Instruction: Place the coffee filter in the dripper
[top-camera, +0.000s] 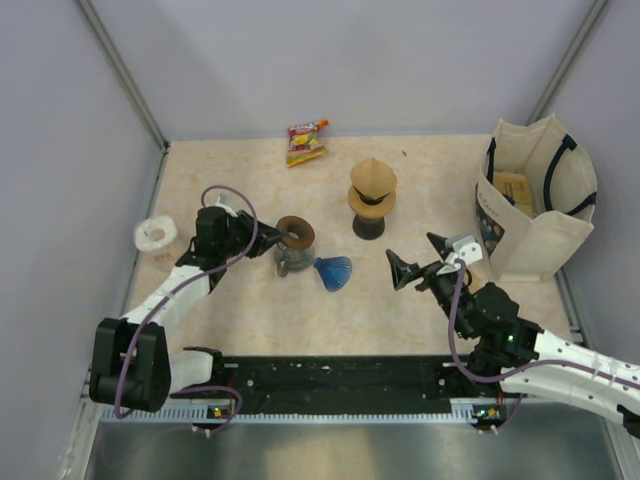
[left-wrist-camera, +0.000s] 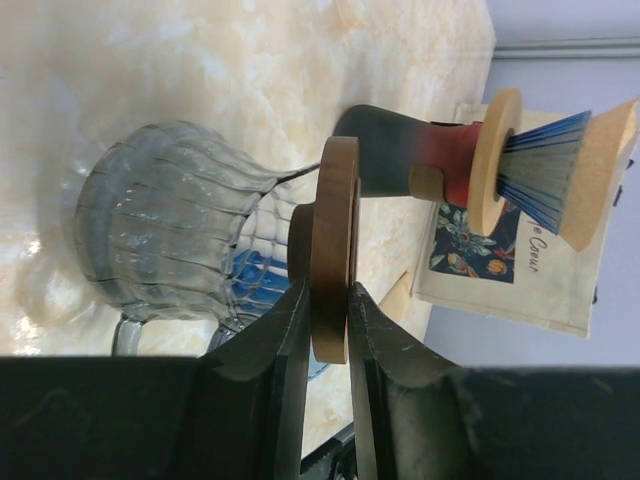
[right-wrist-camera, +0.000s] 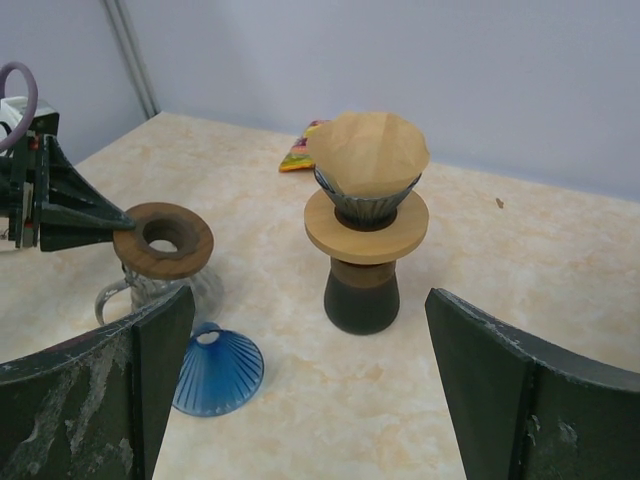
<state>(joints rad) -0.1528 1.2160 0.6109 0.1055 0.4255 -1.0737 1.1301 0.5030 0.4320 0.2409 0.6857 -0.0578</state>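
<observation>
A tan paper coffee filter sits point-down in a ribbed dripper on a light wooden disc atop a dark stand at the table's middle; the right wrist view also shows the filter. A glass carafe with a dark wooden ring stands to the left. My left gripper is shut on that ring's edge. A blue ribbed cone dripper lies on its side beside the glass carafe. My right gripper is open and empty, right of the blue cone and in front of the stand.
A canvas tote bag stands at the right edge. A snack packet lies at the back. A white roll sits at the left edge. Grey walls enclose the table on three sides.
</observation>
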